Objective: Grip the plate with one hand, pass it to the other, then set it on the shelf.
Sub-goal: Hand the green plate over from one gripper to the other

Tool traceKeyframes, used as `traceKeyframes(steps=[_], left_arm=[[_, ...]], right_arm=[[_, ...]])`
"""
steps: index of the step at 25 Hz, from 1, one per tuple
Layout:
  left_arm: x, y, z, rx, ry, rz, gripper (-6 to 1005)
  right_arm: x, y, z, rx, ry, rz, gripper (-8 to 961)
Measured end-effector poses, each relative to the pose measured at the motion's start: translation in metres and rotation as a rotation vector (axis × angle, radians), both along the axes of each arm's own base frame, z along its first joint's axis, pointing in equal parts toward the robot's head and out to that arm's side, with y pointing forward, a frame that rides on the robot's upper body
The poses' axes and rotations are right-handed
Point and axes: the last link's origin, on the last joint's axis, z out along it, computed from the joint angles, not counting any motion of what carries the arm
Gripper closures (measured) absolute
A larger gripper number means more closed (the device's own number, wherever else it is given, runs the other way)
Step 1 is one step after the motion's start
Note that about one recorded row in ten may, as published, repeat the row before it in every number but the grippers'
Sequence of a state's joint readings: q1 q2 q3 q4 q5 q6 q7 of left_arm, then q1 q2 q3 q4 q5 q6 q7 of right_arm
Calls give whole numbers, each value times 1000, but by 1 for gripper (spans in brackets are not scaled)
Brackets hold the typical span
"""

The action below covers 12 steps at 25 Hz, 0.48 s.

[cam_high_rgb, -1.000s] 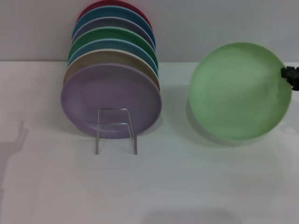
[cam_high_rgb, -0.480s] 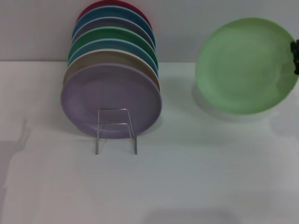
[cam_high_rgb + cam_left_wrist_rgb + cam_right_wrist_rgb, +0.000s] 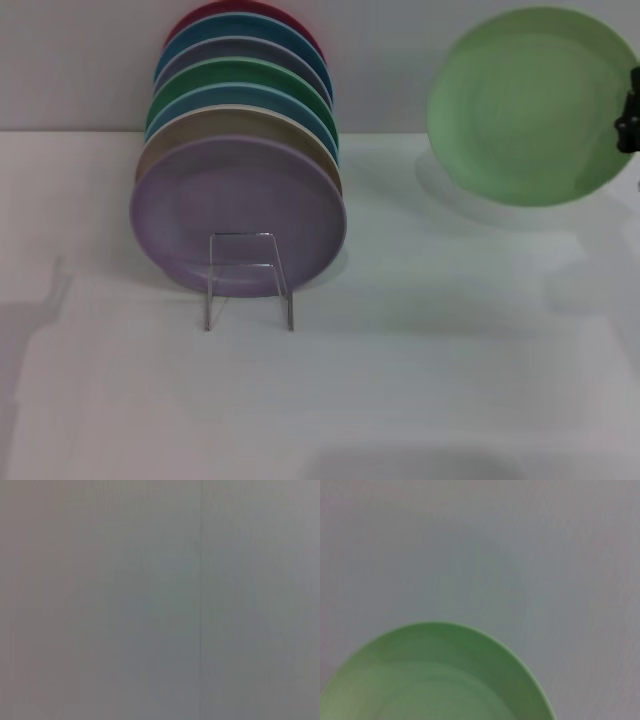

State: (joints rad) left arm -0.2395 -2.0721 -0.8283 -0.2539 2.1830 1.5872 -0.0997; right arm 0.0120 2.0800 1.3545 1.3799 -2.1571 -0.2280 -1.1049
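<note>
held aloft at the far right of the head view: the plate [image 3: 525, 105], tilted so its face shows, clear of the counter [image 3: 420, 380] and casting a soft shadow on it. pinched at its right rim by the right tool [image 3: 628, 112], only a black sliver of which shows at the picture's edge. seen again in the right wrist view as a green arc [image 3: 440, 675] against a plain grey backdrop, with none of that tool's own fingers showing. well apart to the left, standing on the counter: the shelf [image 3: 248, 280], a thin wire loop on splayed legs, propping a leaning row of plates, with a lavender plate [image 3: 238, 215] at the front, then tan, light blue, a dark green plate [image 3: 240, 78], and further ones behind up to a red plate [image 3: 245, 12] at the back. touching the wire loop: the lavender plate's lower face. nothing but flat grey in the left wrist view; left tool nowhere in the pictures, so its state cannot be told.
</note>
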Motion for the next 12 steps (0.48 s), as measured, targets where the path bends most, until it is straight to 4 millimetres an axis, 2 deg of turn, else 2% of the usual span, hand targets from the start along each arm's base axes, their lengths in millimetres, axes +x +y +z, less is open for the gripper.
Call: traceKeyframes(steps=[5,7,12], left_arm=[[3,3,0,1,-3,-10,153],[3,3,0,3,-2,-14,153],[4,2,-2,-6,-1,-18,153]], right_arm=[[-6,-10,-19,137,50,53,937],[-3,-17,-22,224,112,93,937],[8,-27,-26,287,194,173,937]])
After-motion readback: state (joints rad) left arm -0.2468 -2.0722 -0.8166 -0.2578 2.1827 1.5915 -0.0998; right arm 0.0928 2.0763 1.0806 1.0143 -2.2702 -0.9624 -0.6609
